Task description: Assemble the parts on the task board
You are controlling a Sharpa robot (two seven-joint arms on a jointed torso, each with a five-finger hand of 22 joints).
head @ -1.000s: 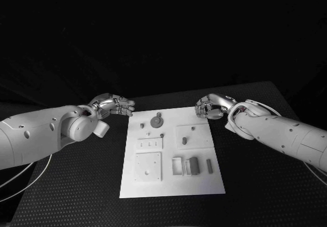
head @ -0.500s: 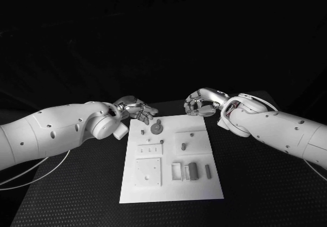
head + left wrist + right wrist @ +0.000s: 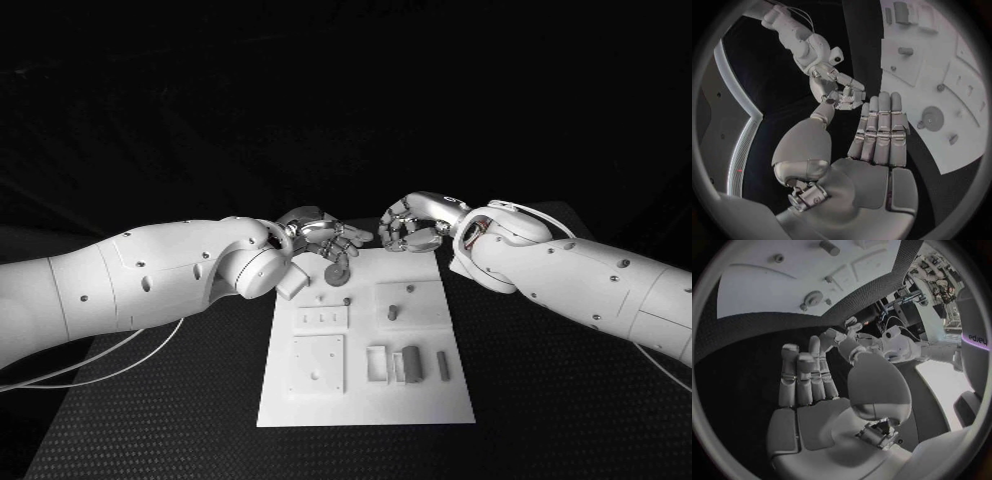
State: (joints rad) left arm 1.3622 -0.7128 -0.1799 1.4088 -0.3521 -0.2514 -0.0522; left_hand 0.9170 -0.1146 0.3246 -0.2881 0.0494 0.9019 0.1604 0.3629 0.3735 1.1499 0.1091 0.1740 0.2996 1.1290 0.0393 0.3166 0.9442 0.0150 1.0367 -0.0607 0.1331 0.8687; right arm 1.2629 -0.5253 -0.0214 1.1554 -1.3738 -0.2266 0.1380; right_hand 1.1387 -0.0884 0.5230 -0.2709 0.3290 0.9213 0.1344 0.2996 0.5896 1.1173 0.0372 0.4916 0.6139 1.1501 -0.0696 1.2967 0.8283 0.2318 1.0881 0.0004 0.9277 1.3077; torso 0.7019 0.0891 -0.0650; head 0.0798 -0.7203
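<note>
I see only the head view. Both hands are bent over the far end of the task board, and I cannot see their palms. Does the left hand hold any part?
Observer: No. The left wrist view shows the palm of the left hand bare, with its fingers straight and side by side.
Operator: And the right hand?
Observer: The right wrist view shows the right hand with a bare palm too. Its fingers are bent, with nothing in them.
Operator: Does the left hand touch the round part?
Observer: In the left wrist view the round part lies flat on the task board, apart from the fingers.
</note>
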